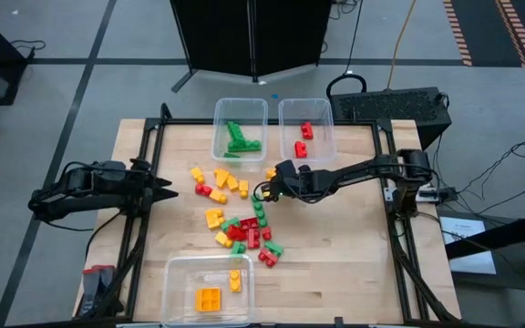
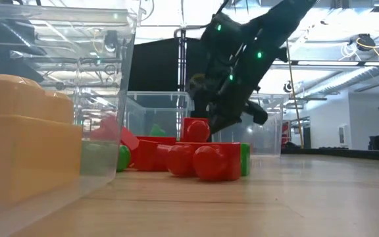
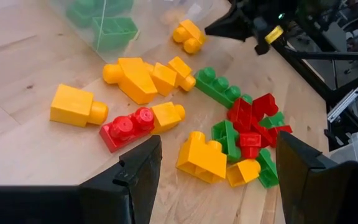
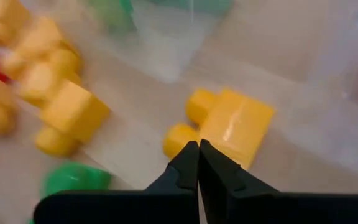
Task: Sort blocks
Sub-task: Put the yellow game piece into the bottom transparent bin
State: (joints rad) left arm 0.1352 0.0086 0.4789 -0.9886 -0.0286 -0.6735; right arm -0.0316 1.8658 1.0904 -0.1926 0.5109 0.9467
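- the left pincer (image 1: 169,193) waits at the left edge of the desk (image 1: 354,264), its fingers spread wide with nothing between them, pointing towards the scattered blocks (image 1: 235,219).
- near the front edge of the desk stands a clear tub (image 1: 176,296) with two yellow-orange blocks (image 1: 210,298) inside.
- the loose blocks lie in the middle of the desk: a yellow and red group just in front of the far tubs, and a tighter heap of red, green and yellow ones towards the front.
- at the far edge stand two more tubs side by side: the left tub (image 1: 219,123) holds green blocks (image 1: 240,139), the right tub (image 1: 287,114) holds two red blocks (image 1: 303,138).
- a single yellow block (image 4: 235,124) lies on the desk just in front of the gap between the two far tubs.
- the right pincer (image 1: 264,192) reaches in from the right to the middle of the desk; its fingers (image 4: 185,165) are pressed together and grip nothing, the tips just short of that yellow block in the right wrist view.
- in the low view the right arm (image 2: 242,59) comes down behind a row of red blocks (image 2: 202,158).
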